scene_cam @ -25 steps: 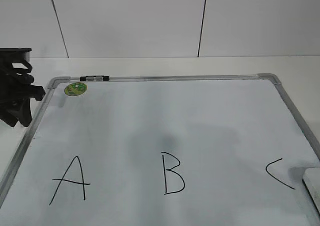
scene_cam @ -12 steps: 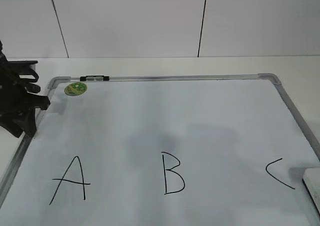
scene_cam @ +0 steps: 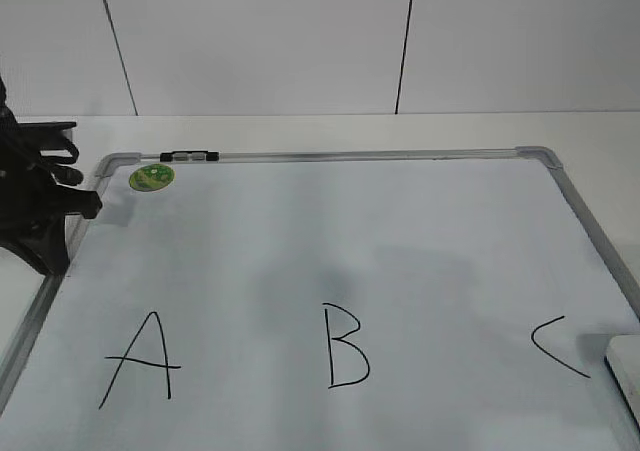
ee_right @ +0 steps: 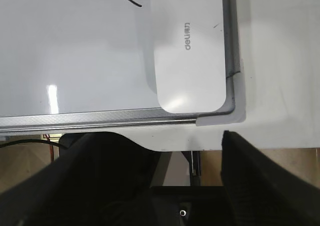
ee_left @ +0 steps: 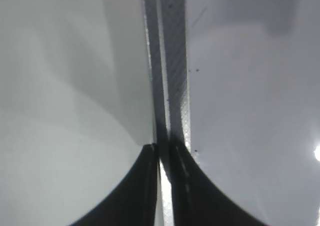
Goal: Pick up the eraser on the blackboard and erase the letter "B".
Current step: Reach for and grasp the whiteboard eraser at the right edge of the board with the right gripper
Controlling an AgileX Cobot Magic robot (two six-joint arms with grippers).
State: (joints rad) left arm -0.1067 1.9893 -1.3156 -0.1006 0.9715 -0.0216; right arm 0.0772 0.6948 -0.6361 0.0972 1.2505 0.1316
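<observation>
The blackboard [scene_cam: 350, 155] is a white dry-erase board with a silver frame, lying flat. The letter "B" [scene_cam: 346, 346] is drawn in black at its near middle. The white eraser [scene_cam: 625, 366] lies in the board's near right corner, cut off by the picture edge. In the right wrist view the eraser [ee_right: 192, 50] lies flat against the frame corner, and my right gripper [ee_right: 185, 146] is open and empty just off the board's edge [ee_right: 100, 118]. My left gripper [scene_cam: 55, 256] is at the board's left frame [ee_left: 172, 60], its fingers [ee_left: 162, 151] closed together over it.
A black "A" [scene_cam: 140, 361] is left of the B and a black "C" [scene_cam: 558, 346] right of it, beside the eraser. A round green sticker [scene_cam: 152, 177] and a black clip [scene_cam: 188, 156] sit at the board's far left corner. A white wall stands behind the table.
My left arm has shifted right and slightly down, onto the board's left frame, then held still. The eraser and letters have not moved.
</observation>
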